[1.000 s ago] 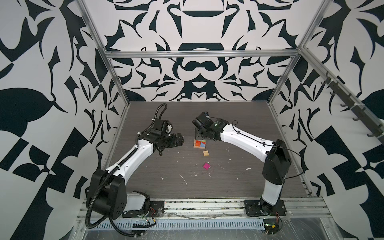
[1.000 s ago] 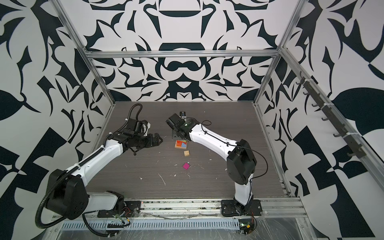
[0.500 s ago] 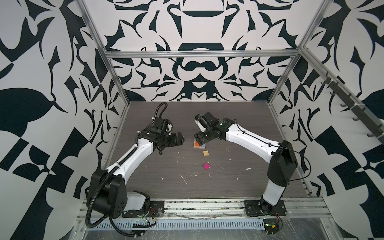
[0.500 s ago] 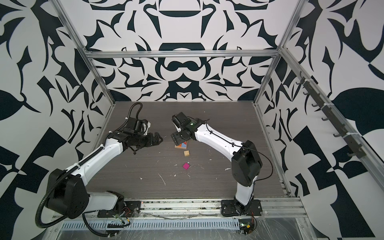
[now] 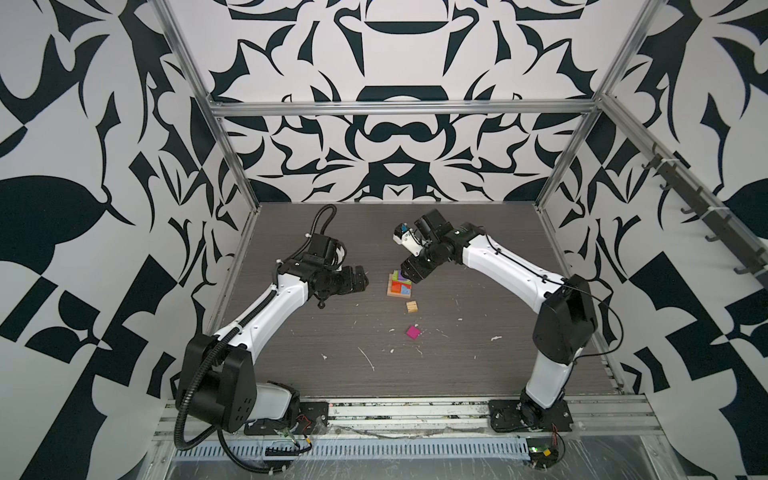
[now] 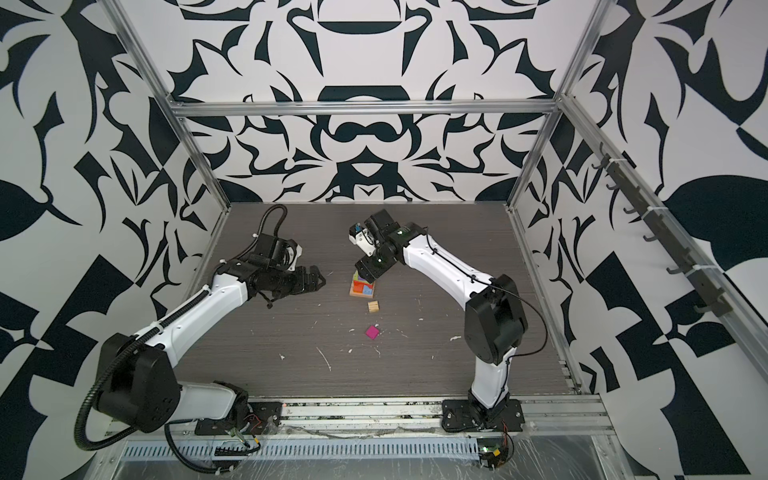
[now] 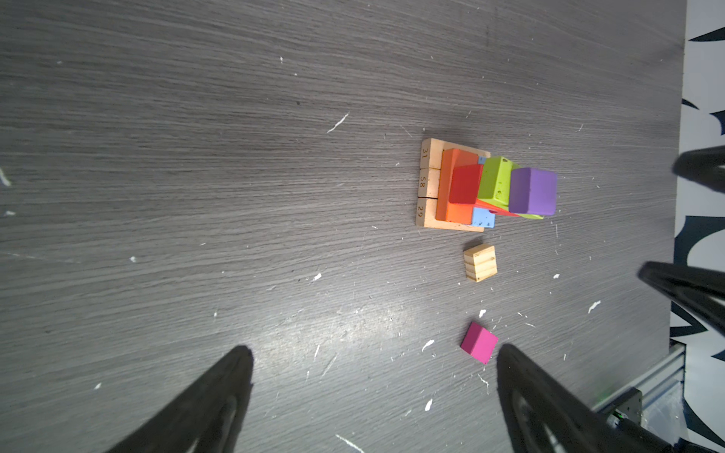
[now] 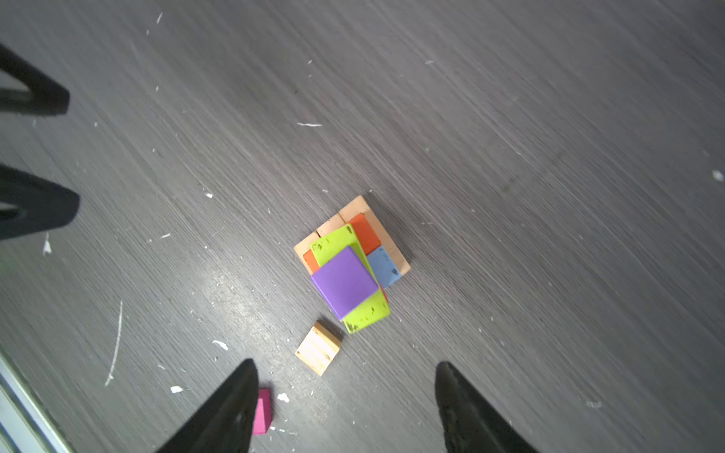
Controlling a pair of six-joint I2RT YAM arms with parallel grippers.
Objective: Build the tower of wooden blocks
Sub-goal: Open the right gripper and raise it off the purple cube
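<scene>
On the dark grey wood-grain table [image 5: 478,353], the black left gripper [image 5: 358,279] gapes wide and empty, near the stepped, purple-topped wood block tower [image 5: 399,285]. The black right gripper [image 8: 347,364] hovers above it, jaws apart, empty. A plain tan wooden cube [image 5: 412,307] and a magenta cube [image 5: 413,332] lie loose beside the tower.

Ten wood blocks [image 6: 373,306], one tower [image 5: 400,284], two pincers: left pincer [image 7: 374,353], right pincer [image 8: 347,365].
I counted eight blocks in the tower: three tan base blocks [image 7: 429,184], one orange block [image 7: 451,211], one red block [image 7: 465,183], one blue block [image 7: 482,217], one green block [image 7: 495,180] and one purple cube [image 7: 532,191]. Loose beside it were one tan cube [image 7: 480,262] and one magenta cube [image 7: 478,342].
</scene>
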